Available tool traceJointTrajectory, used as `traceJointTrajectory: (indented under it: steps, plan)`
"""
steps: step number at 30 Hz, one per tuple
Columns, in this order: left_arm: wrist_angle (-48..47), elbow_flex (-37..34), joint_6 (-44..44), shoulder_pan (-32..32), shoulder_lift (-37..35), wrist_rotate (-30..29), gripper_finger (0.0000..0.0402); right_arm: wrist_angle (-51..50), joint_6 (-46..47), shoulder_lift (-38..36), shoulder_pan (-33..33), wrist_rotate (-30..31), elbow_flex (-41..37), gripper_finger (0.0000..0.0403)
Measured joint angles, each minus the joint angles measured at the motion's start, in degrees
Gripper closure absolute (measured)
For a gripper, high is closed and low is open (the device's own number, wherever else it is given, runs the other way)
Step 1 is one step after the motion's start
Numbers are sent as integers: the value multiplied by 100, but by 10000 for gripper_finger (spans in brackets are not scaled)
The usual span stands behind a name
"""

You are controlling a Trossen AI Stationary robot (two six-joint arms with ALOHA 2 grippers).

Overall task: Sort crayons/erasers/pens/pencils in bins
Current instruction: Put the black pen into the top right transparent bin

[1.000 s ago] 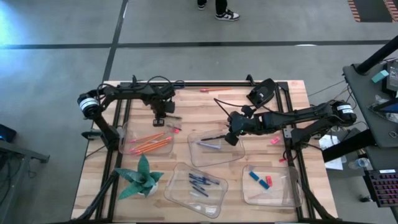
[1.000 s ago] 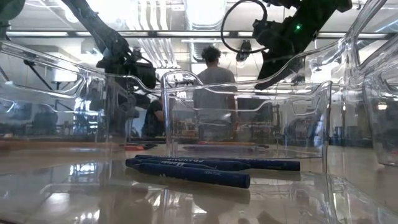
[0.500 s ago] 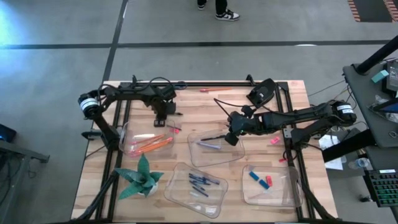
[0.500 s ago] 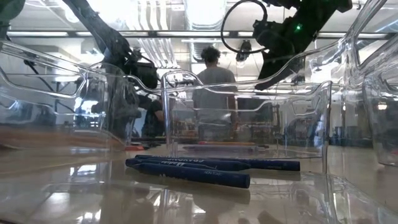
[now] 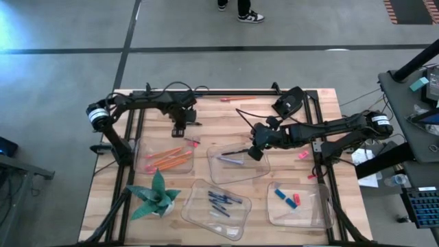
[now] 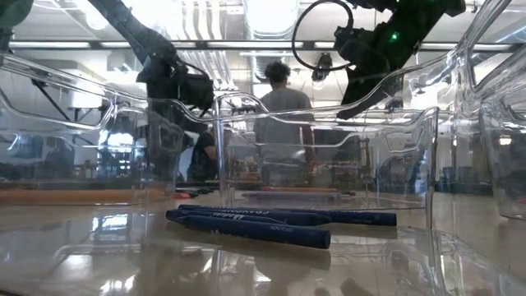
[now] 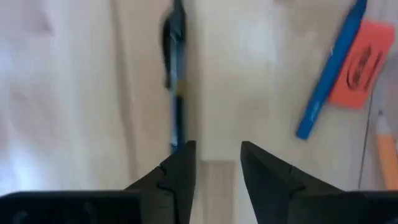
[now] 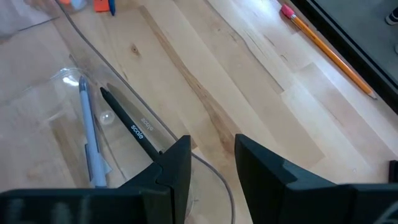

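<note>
My left gripper hangs open, fingers down, over bare table just beyond the far edge of the bin that holds orange pencils. A dark pen lies flat on the wood by one fingertip. A blue crayon and a red eraser lie beside it. My right gripper stands open over the far rim of the middle bin. Below it lie a black pen and a pale blue pen. My right gripper: the black pen's near end runs up behind one finger, which hides it. I cannot tell whether the finger touches it. Nothing shows between the two fingers.
A long pencil lies by the table's far edge. Small erasers lie at the right. Near bins hold blue crayons and erasers. A green paper plant stands near left. A person stands beyond the table.
The clear bin with the pencils has jolted, and the pencils in it lie a little differently than a second ago. My right arm has kept still.
</note>
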Motion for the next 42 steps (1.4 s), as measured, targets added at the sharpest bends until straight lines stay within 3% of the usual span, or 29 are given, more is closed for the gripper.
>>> traceJointTrajectory:
  steps: [14,25,29,35,42]
  plan:
    - [907,43,195,58,354,-126,288,-7,0,0,0,0,0,287]
    - [939,48,282,95,805,-165,289,-5,0,0,0,-1,-13,287]
    - [901,43,279,101,835,-129,315,-5,4,0,0,0,-32,287]
    - [870,46,-250,149,846,-36,386,-3,21,0,0,0,-112,287]
    - [839,120,-495,162,713,-49,385,233,13,0,0,7,-216,287]
